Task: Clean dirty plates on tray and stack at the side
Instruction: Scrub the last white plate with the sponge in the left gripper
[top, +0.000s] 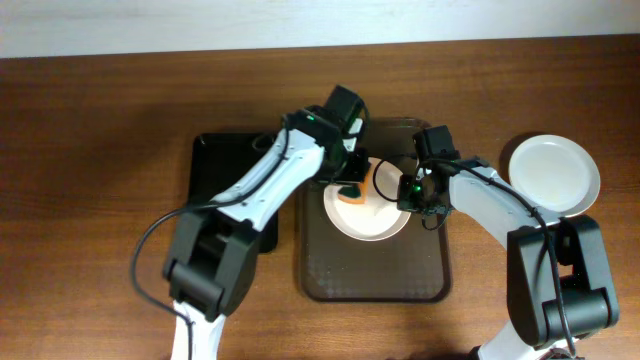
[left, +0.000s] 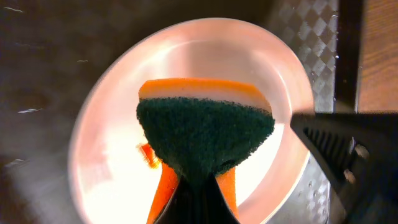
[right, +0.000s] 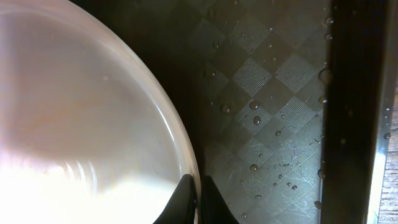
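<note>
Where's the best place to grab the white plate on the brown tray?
Its thin raised rim on the right edge, coming from the right. The plate lies flat on the tray, so only the rim can be pinched, and the sponge covers the left part. The right tool pinches there.

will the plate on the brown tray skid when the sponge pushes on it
Probably slippery: the plate looks glossy, and the tray under it is beaded with water drops. It seems rigid and shallow, so it should slide rather than tip. The right gripper appears pinched on its rim, likely steadying it against the sponge in the left gripper.
</note>
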